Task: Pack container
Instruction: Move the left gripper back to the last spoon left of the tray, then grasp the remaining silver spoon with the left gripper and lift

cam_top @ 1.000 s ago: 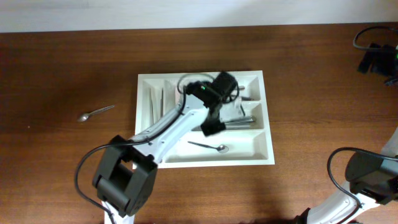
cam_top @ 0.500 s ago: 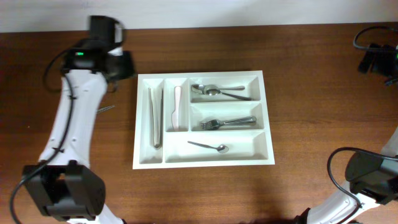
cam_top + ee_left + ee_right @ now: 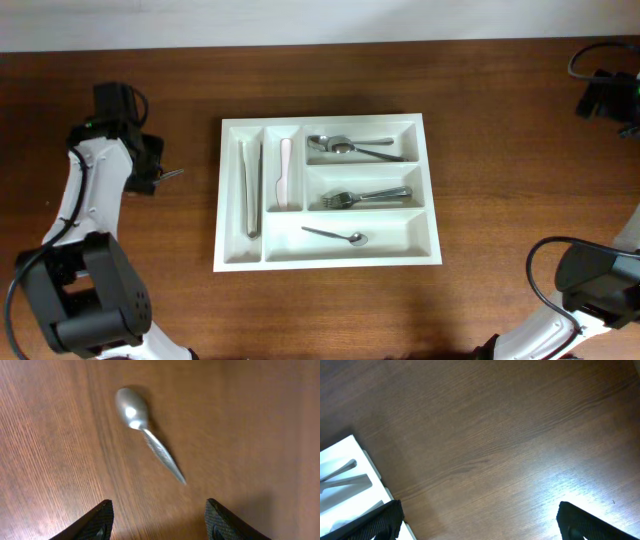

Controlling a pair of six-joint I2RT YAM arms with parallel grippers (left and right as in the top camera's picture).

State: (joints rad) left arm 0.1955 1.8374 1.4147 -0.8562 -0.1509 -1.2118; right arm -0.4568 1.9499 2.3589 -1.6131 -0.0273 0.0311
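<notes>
One spoon [image 3: 145, 430] lies unpacked on the desk [image 3: 500, 300] left of the central container [image 3: 325, 262], which already holds other cutlery [image 3: 365, 196]; the left gripper [image 3: 159, 510] hovers over it partly open and empty, the right gripper [image 3: 480, 512] fully open.

A spoon [image 3: 149, 437] lies on the table [image 3: 400, 310], left of the container [image 3: 320, 122].

Dark brown wood-grain worktop [image 3: 330, 310] fills nearly the whole view. A pale strip [image 3: 300, 20], perhaps a wall, runs along its far edge. A black device [image 3: 600, 97] sits at the far right corner.
</notes>
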